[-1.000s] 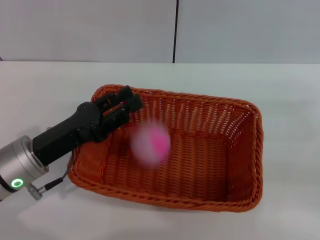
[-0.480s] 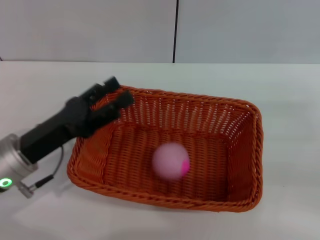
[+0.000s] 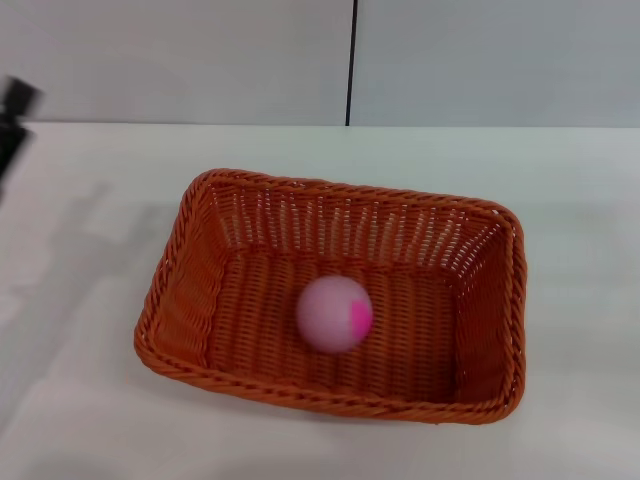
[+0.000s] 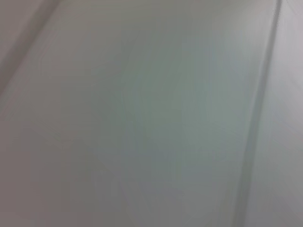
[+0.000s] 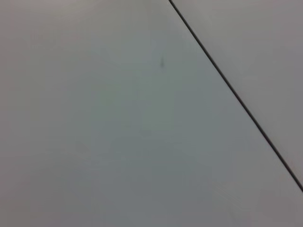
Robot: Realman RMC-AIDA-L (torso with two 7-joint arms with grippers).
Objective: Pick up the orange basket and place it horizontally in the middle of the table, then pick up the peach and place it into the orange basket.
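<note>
The orange basket [image 3: 205, 270] lies lengthwise across the middle of the white table [image 3: 560, 180] in the head view. The pale-pink peach [image 3: 334, 313], magenta patch turned to its right side, rests on the basket's woven floor near the centre. My left gripper [image 3: 12, 115] is only a dark blur at the far left edge of the head view, well away from the basket and above the table's back edge. The right gripper does not show in any view. Both wrist views hold only plain grey surface.
A grey wall with a dark vertical seam [image 3: 351, 60] stands behind the table. Bare tabletop runs all around the basket.
The left arm has pulled back from the basket's left rim to the far left edge of view. The peach, falling a second ago, has rolled slightly and settled on the basket floor.
</note>
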